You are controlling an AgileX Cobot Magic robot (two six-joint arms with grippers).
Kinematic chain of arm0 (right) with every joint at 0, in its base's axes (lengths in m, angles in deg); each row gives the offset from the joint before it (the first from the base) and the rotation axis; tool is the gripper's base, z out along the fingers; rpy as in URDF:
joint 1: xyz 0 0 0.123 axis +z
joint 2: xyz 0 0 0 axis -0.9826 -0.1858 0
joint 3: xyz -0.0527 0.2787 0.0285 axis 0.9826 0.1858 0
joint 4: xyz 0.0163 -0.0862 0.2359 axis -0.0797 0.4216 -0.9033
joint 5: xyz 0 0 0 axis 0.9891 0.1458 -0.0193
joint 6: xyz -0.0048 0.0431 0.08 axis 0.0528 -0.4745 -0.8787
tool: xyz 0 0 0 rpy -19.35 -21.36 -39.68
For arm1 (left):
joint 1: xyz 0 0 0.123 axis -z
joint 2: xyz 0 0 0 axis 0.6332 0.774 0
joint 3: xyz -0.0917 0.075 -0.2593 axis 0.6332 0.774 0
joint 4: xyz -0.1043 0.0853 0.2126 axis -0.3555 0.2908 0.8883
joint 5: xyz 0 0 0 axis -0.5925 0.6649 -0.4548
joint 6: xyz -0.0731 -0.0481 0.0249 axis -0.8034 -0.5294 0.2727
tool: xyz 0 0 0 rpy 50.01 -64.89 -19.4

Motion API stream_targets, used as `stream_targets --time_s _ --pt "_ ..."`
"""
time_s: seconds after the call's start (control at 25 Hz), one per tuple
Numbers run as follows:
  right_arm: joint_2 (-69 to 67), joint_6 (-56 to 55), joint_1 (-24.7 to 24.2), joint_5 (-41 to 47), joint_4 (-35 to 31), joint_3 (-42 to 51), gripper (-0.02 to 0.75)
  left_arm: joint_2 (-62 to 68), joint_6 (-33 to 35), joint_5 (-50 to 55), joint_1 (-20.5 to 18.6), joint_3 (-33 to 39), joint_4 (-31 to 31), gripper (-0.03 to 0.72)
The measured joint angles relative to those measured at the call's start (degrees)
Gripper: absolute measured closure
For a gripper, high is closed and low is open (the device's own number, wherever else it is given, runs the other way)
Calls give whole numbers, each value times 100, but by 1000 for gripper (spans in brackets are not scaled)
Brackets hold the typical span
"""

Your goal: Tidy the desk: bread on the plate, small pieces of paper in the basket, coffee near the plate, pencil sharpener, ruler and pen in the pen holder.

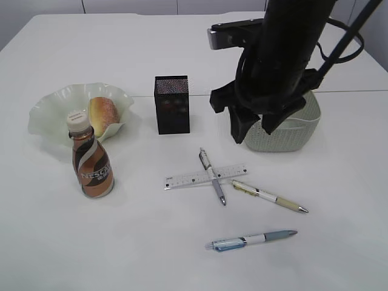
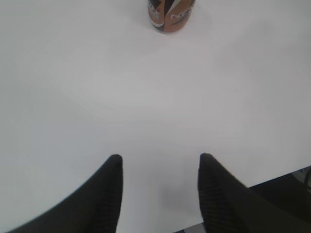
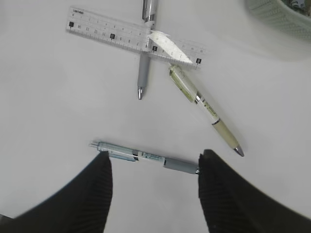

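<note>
White tabletop: blue pen (image 3: 146, 156) lies between the right pincer's (image 3: 153, 187) spread tips.

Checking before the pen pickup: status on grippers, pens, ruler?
Both grippers open, empty: left gripper over bare table, right gripper above the blue pen. Ruler lies across the grey pen; cream pen beside. Pen holder unobstructed.
</note>
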Motion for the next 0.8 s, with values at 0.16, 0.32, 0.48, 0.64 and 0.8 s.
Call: stream_targets --time_s 0.16,0.32,0.48,0.64,0.8 --pt "0 -86 0 0 -78 0 321 -743 0 72 0 14 -23 318" --pt "-11 -110 0 9 -78 0 321 -1186 0 124 0 14 -23 318" --pt "-61 48 0 9 -78 0 321 -1272 0 293 0 24 -23 318" --pt "-70 1388 0 -244 -68 0 321 -1285 0 281 0 214 -23 318" --pt "-143 2850 0 -1122 -144 0 321 -1285 0 154 0 602 -71 318"
